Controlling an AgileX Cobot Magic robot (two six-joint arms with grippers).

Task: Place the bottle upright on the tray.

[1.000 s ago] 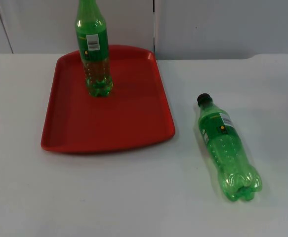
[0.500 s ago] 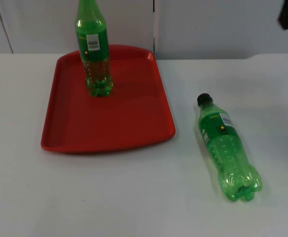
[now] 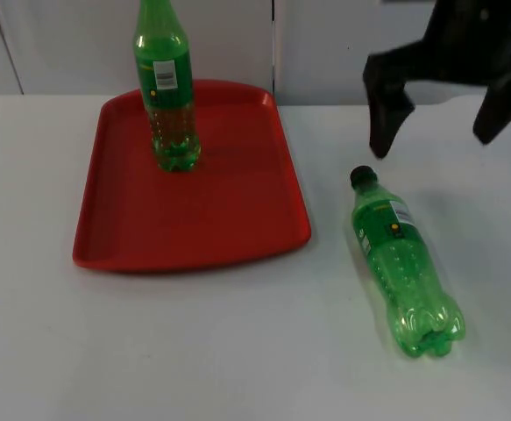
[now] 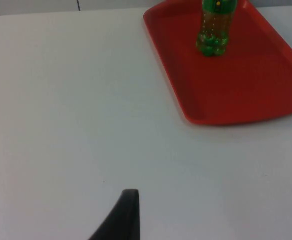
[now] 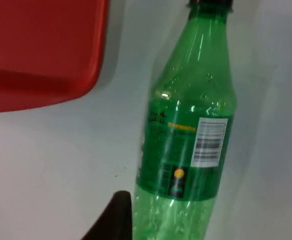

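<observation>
While the left gripper [image 4: 129, 210] waits over bare white desk [image 3: 194, 351] off to the left, and I cannot tell how its jaws stand, the flat red plastic tray [image 3: 237, 210] already carries one green plastic bottle standing upright [image 3: 167, 88] near its back edge. To the right of the tray, apart from it, a second green plastic bottle with a black cap [image 3: 401, 259] lies on its side on the desk, cap pointing toward the wall. Above that cap hangs the right gripper [image 3: 439, 132], jaws spread wide and holding nothing. I'd judge the approach is in hand; next it must descend, straddle the lying bottle's body and close.
</observation>
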